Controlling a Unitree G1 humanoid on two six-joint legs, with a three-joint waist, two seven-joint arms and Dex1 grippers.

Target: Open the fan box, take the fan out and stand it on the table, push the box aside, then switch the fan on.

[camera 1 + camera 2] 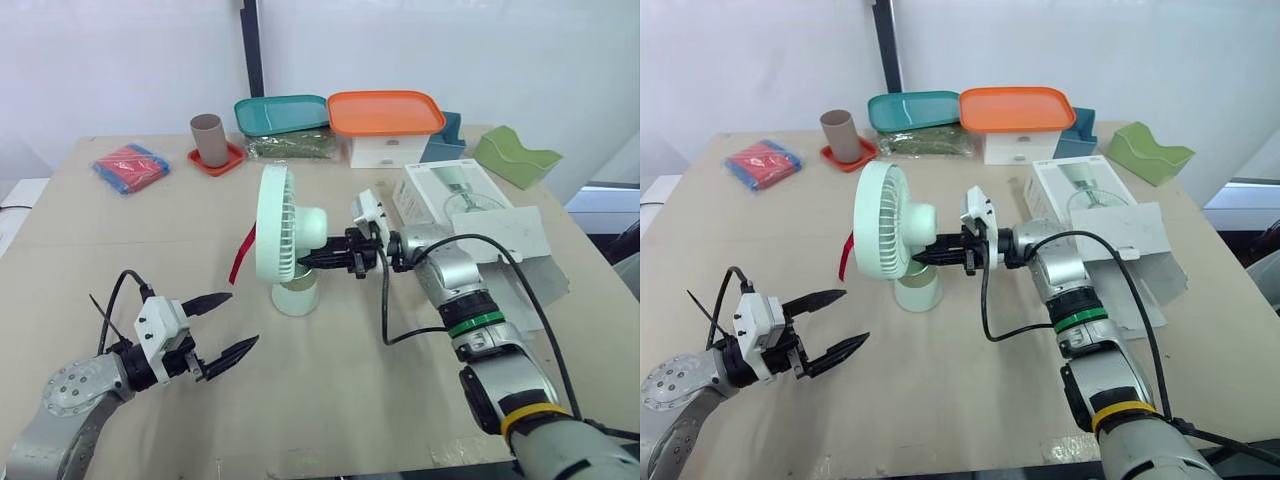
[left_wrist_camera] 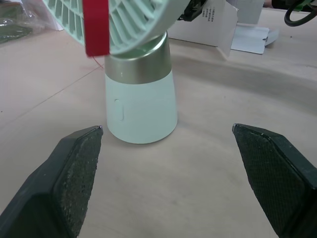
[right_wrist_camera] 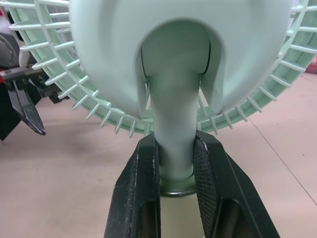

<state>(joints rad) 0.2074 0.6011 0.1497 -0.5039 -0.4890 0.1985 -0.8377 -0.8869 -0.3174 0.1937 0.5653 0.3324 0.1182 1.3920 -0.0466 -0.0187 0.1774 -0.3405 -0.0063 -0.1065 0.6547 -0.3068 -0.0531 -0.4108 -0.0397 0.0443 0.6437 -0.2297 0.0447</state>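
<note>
1. Lower left: the left gripper (image 1: 243, 318) hangs over the table (image 1: 350, 400), fingers spread wide and holding nothing, apart from the fan.
2. Upper left: a red and blue packet (image 1: 130, 166) lies flat. Right of it, a brown cup (image 1: 209, 139) stands in a small red dish (image 1: 216, 161).
3. Centre: the fan (image 1: 285, 235) stands upright on the table, a red ribbon (image 1: 241, 255) hanging from its grille.
4. The right gripper (image 3: 176, 148) is clenched on the fan's neck, behind the grille.
5. Top centre: a teal tray (image 1: 283, 113) rests on a green packet (image 1: 292, 146). Beside it, an orange tray (image 1: 385, 112) tops a white box (image 1: 390, 150).
6. Right of centre: the fan box (image 1: 455, 195) lies flat with its end flap open. Its inside is hidden.
7. Upper right: a green holder (image 1: 515, 155).
</note>
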